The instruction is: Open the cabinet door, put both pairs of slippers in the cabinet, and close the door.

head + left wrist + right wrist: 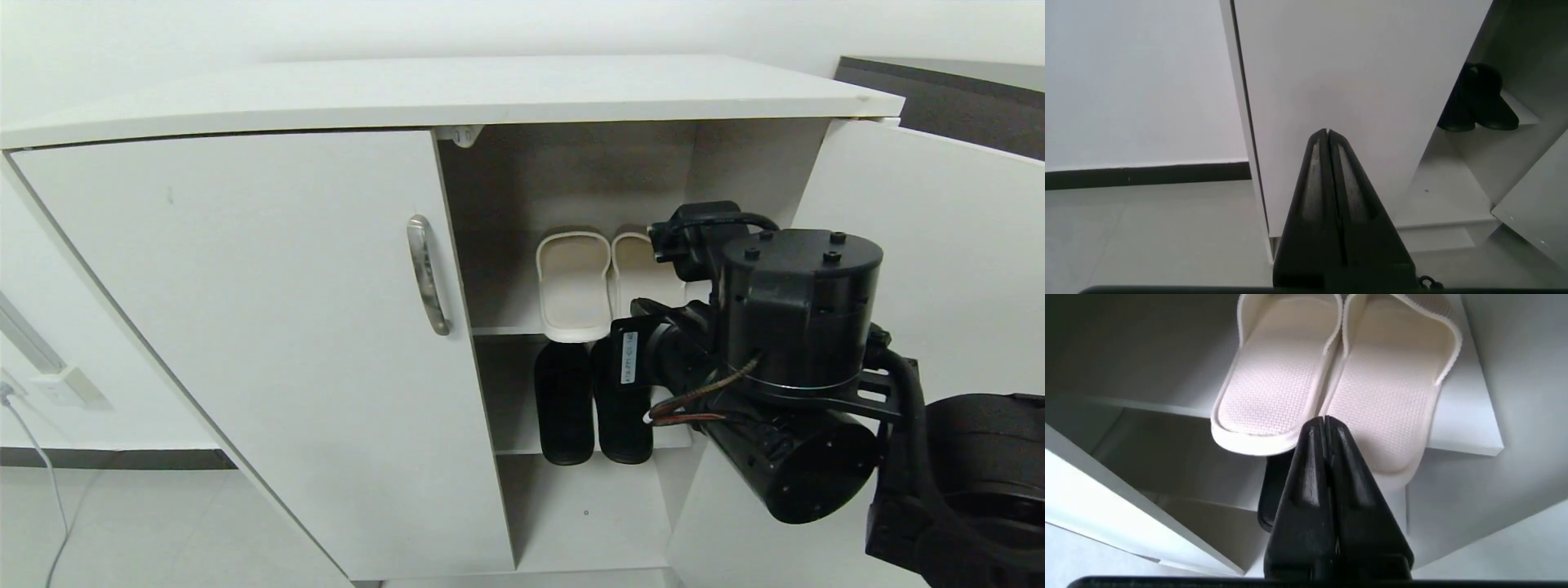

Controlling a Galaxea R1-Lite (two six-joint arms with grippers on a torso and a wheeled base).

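Nearest of all is the right arm, its bulky black wrist raised in front of the open side of the cabinet. Right gripper has its fingers pressed together on nothing, tip just before the heels of the white slippers – whether it touches them I cannot tell. That pair lies side by side on the upper shelf, heels hanging over the front edge. On the shelf below sit the black slippers, heels overhanging too. Right door stands swung open; left door is closed, its metal handle upright. Left gripper – fingers pressed together, empty – points at the lower part of the closed door, apart from it.
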